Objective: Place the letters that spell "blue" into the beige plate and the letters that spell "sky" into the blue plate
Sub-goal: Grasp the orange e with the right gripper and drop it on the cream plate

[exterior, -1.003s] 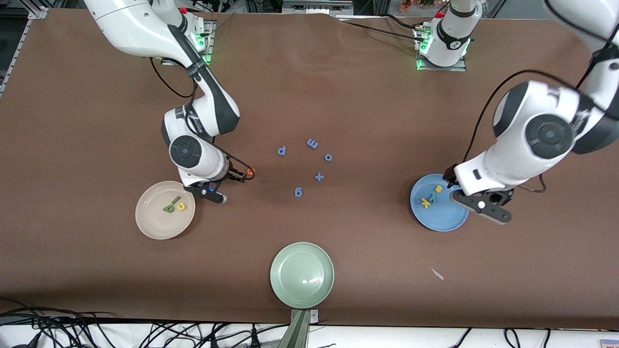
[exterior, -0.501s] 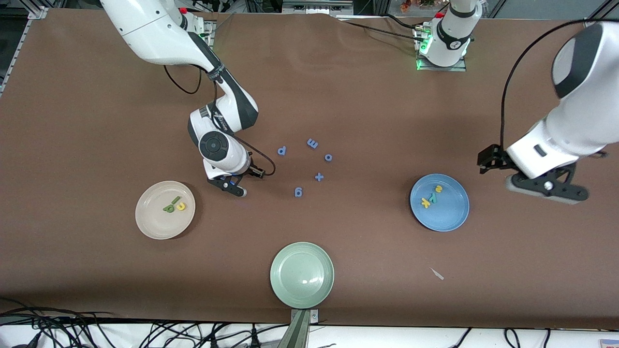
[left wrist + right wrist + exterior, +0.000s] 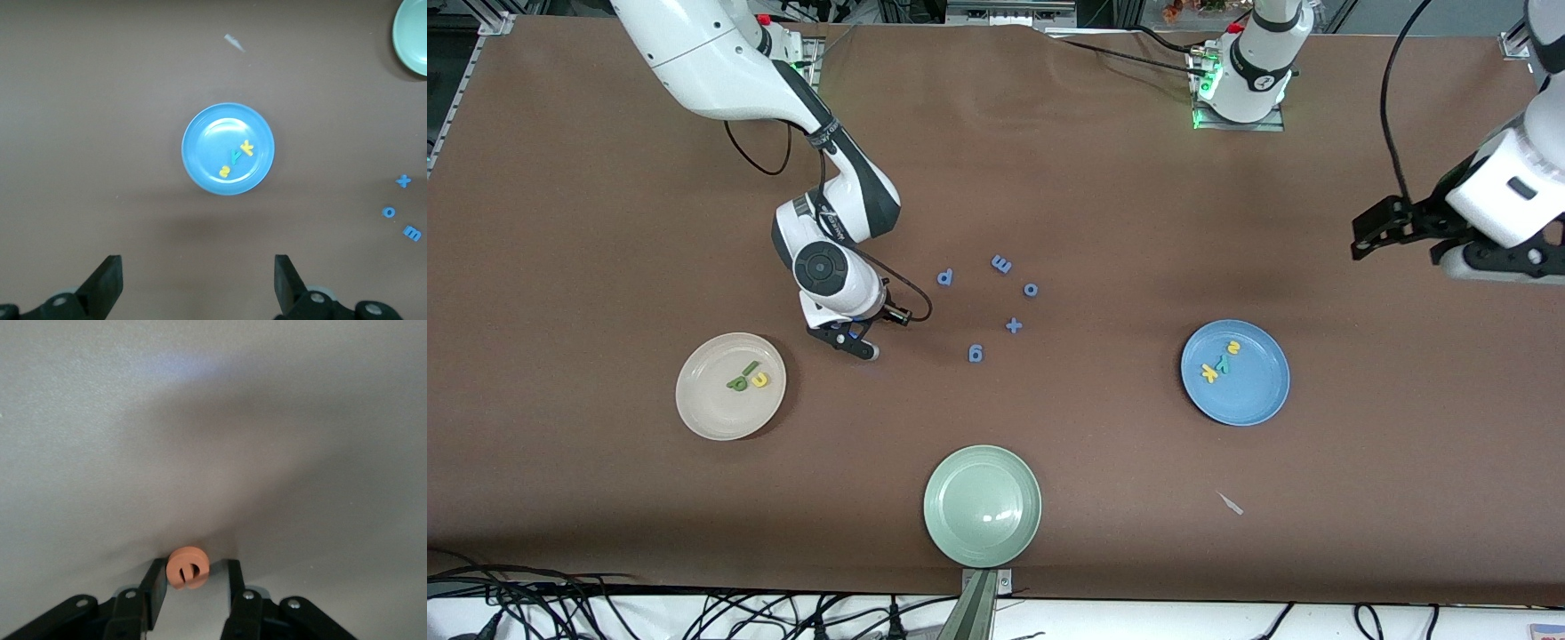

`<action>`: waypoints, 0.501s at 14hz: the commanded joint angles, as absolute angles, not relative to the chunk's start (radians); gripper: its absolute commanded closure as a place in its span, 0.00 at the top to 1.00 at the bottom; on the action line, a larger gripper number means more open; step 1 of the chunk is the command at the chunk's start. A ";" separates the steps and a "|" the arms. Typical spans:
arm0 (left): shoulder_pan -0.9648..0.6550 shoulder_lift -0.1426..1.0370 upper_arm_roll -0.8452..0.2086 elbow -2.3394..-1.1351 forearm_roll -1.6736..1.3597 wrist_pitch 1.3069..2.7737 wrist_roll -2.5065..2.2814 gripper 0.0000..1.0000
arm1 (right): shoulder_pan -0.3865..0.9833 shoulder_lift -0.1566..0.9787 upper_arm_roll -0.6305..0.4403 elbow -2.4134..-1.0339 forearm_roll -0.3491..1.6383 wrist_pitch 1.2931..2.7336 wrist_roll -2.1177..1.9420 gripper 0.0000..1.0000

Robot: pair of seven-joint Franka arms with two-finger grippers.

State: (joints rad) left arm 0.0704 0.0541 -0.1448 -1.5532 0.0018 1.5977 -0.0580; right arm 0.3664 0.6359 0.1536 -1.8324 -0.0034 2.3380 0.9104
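Front view: blue plate (image 3: 1234,372) holds all three "sky" letters, yellow s (image 3: 1234,347), teal y (image 3: 1223,362), yellow k (image 3: 1209,373) — that half looks done. Beige plate (image 3: 730,386) has the dark green b (image 3: 737,383), green l (image 3: 748,368) and yellow u (image 3: 760,379); the l's long axis runs diagonally. Orange e not visible here. Right gripper (image 3: 852,338) sits low over the surface between the beige plate and the loose blue letters (image 3: 996,302).

Left wrist view: left gripper (image 3: 197,293) spread wide, empty, high above the surface near the blue plate (image 3: 200,143); this arm is still moving up and away.

Right wrist view: orange e (image 3: 187,568) sits between the right gripper's fingers (image 3: 155,590), which are narrowed around it. Can't tell whether they pinch yet. The e's opening faces the camera. Left to do: e into beige plate.
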 commanded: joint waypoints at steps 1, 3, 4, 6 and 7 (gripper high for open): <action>0.017 -0.057 -0.089 -1.690 -0.020 1.615 -0.075 1.00 | 0.360 0.618 0.161 -1.859 -0.038 2.353 0.927 0.29; 0.011 -0.058 -0.087 -1.690 -0.018 1.617 -0.074 1.00 | 0.359 0.608 0.160 -1.852 -0.038 2.346 0.910 0.23; -0.014 -0.058 -0.086 -1.687 -0.011 1.615 -0.075 1.00 | 0.357 0.594 0.155 -1.848 -0.038 2.344 0.882 0.23; -0.025 -0.055 -0.071 -1.680 -0.011 1.615 -0.074 1.00 | 0.330 0.563 0.141 -1.842 -0.037 2.304 0.798 0.22; -0.025 -0.054 -0.071 -1.678 -0.012 1.615 -0.074 1.00 | 0.290 0.543 0.141 -1.833 -0.038 2.268 0.726 0.22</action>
